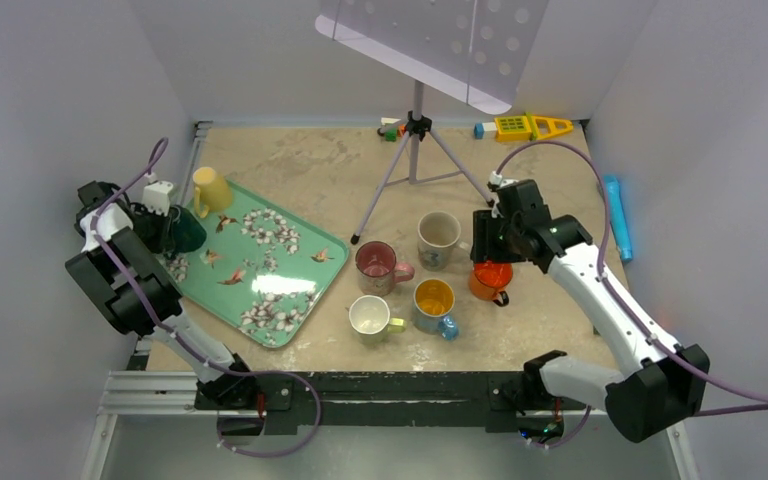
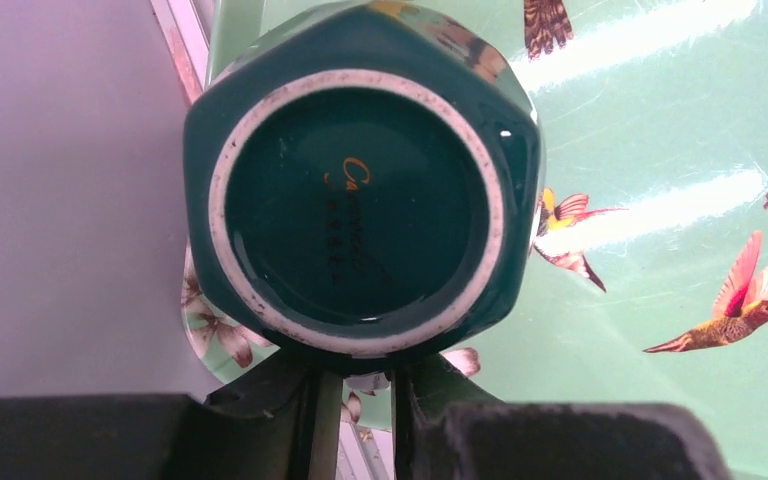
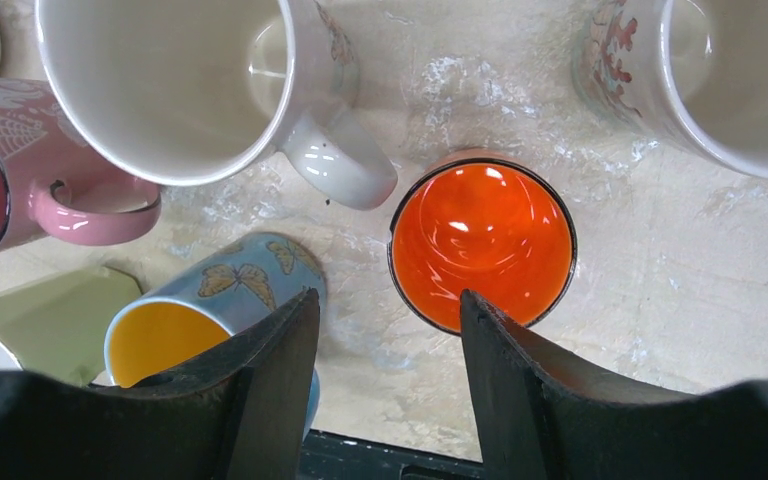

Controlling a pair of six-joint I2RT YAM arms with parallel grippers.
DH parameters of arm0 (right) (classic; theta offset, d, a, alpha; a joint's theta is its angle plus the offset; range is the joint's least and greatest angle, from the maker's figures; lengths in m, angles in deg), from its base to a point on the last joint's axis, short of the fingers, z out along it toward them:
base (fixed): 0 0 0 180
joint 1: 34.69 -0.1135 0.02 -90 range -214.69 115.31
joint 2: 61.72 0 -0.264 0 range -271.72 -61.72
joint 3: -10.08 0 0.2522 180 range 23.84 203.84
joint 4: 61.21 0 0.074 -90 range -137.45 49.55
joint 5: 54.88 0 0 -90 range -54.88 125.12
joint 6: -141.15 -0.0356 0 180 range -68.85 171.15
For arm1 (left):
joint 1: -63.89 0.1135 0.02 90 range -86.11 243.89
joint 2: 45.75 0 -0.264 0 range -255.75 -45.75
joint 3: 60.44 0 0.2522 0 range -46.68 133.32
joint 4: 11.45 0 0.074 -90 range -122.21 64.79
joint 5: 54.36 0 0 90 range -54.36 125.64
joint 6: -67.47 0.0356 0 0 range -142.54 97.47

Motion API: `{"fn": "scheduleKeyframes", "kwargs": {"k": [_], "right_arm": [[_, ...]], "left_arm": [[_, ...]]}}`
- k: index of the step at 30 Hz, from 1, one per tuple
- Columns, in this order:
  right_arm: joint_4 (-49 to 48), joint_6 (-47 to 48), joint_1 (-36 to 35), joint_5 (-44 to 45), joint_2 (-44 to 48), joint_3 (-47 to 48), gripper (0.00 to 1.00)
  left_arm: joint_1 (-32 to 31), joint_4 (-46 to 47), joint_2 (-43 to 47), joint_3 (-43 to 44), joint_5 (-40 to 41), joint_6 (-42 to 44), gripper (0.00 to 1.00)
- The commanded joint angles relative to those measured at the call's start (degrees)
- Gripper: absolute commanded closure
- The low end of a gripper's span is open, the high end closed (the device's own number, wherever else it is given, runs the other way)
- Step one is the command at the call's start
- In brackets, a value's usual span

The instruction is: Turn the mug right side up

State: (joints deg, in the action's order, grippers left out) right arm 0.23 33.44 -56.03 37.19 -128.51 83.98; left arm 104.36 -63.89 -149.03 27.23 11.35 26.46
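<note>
Two fingers of the left gripper [image 2: 358,385] stand close together with only a thin gap, and whether they pinch a hidden handle cannot be told. Just beyond them the dark green mug [image 2: 360,190] sits on the left corner of the floral tray [image 2: 660,150]. Its long axis is vertical, mouth down and glazed base up. The left arm is much the nearer. The right gripper [image 3: 385,320] hangs spread and empty over an orange mug [image 3: 482,245], well apart.
</note>
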Motion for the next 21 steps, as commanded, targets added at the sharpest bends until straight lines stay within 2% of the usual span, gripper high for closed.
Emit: {"fn": "scheduleKeyframes", "kwargs": {"k": [1, 5, 7, 10, 12, 15, 17, 21], "right_arm": [[1.9, 0.5, -0.2, 1.4, 3.6, 3.3, 0.43], [2.3, -0.2, -0.8, 1.9, 6.4, 5.8, 0.43], [2.4, -2.6, -3.0, 6.0, 7.9, 8.0, 0.38], [2.7, -6.0, -10.6, 12.6, 7.4, 12.8, 0.29], [-1.5, -6.2, -16.0, 11.6, 6.7, 15.1, 0.21], [-16.4, -5.3, -25.2, 6.2, 7.4, 13.8, 0.13], [-29.7, -5.0, -29.4, 0.9, 7.2, 10.6, 0.11], [-59.9, -9.1, -33.3, -14.4, 2.9, 3.6, 0.09]], "left_arm": [[-0.3, -1.0, 0.4, 1.3, -4.8, -1.8, 1.00], [-0.4, -5.1, 5.9, 1.2, -11.1, -8.4, 1.00], [-1.2, -8.8, 10.3, 1.5, -15.3, -12.6, 1.00], [-4.4, -16.4, 17.2, 3.5, -20.8, -16.3, 1.00], [-7.2, -22.1, 21.6, 5.4, -25.5, -17.0, 1.00], [-11.7, -28.4, 27.5, 8.4, -31.6, -19.7, 1.00], [-13.8, -31.2, 31.2, 10.6, -35.6, -23.2, 1.00], [-17.3, -35.2, 36.3, 14.8, -43.3, -29.1, 1.00]]}}
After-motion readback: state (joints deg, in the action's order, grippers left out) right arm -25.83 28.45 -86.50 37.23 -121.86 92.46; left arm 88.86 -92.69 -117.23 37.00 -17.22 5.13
